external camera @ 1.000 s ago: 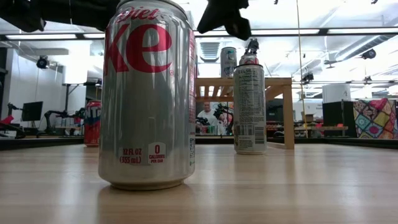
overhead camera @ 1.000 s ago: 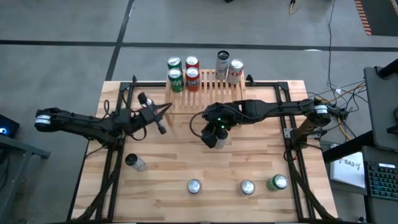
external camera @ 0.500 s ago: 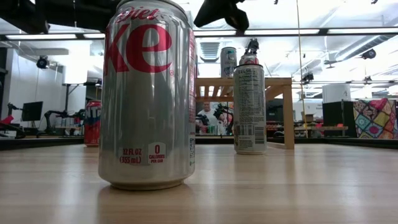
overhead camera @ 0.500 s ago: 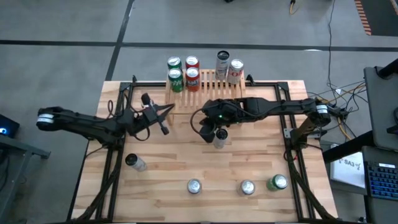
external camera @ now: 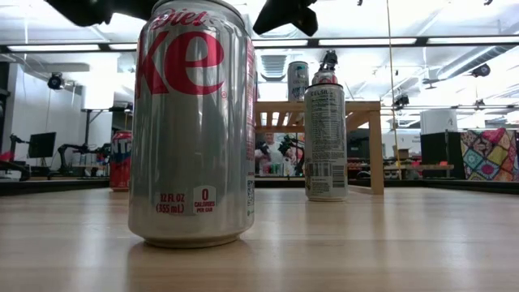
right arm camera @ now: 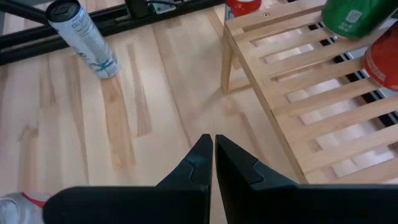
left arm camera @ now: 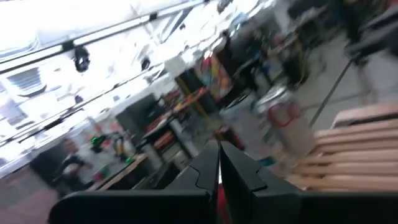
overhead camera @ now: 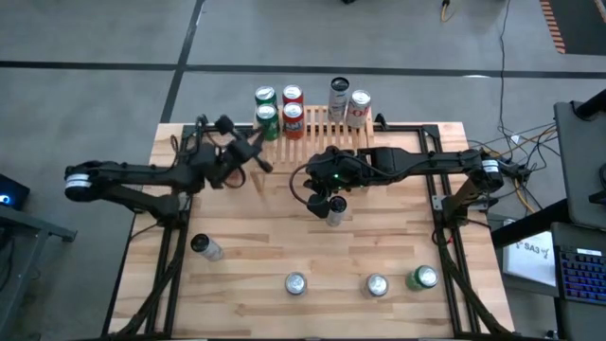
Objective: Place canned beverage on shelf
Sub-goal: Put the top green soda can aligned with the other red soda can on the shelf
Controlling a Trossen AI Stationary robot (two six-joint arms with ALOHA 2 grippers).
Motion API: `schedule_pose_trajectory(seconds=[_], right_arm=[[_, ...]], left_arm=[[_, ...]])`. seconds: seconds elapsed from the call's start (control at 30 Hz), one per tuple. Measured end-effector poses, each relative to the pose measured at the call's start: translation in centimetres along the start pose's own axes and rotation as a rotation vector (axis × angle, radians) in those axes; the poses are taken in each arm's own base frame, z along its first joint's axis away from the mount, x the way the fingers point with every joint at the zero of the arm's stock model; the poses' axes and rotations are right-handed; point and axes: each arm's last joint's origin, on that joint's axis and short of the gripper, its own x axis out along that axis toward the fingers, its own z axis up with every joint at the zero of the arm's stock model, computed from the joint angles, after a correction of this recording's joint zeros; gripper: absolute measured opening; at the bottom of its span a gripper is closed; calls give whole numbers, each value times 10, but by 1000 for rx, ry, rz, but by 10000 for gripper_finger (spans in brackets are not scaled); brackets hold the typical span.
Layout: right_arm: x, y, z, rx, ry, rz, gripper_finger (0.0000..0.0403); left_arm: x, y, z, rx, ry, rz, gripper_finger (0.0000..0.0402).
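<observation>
The left gripper (overhead camera: 256,157) is swinging up from the open tabletop toward the shelf (overhead camera: 317,137) corner, while the right gripper (overhead camera: 319,197) is holding still by the slim can (overhead camera: 335,210).

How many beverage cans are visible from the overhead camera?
11 cans. Four at the shelf's left end, two at its right end, one by the right gripper, one near left, three along the near edge. Arms may hide more.

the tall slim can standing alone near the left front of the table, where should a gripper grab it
Grip the tall slim can across its round side wall, about mid-height, coming in level from the table's open middle. It stands upright with bare wood around it, so nothing blocks a side approach, and its narrow body should fit between the fingers. Both grippers are shut and away from it.
</observation>
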Motion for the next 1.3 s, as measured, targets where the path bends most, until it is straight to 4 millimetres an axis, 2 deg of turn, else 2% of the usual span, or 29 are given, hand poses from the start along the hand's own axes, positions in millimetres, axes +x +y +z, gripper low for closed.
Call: schedule_pose_trajectory(seconds=[0.2,0.4,0.67,1.3], right_arm=[[0,0,0,-23,0,0,9],[0,0,0,-42,-4,-15,9],[0,-1,0,-40,-4,-17,9],[0,-1,0,-50,-4,-17,9]], left_arm=[[22,16,-12,70,123,3,0],[35,35,-25,54,241,23,0],[37,38,-36,54,280,-31,0],[36,40,-36,103,330,-7,0]])
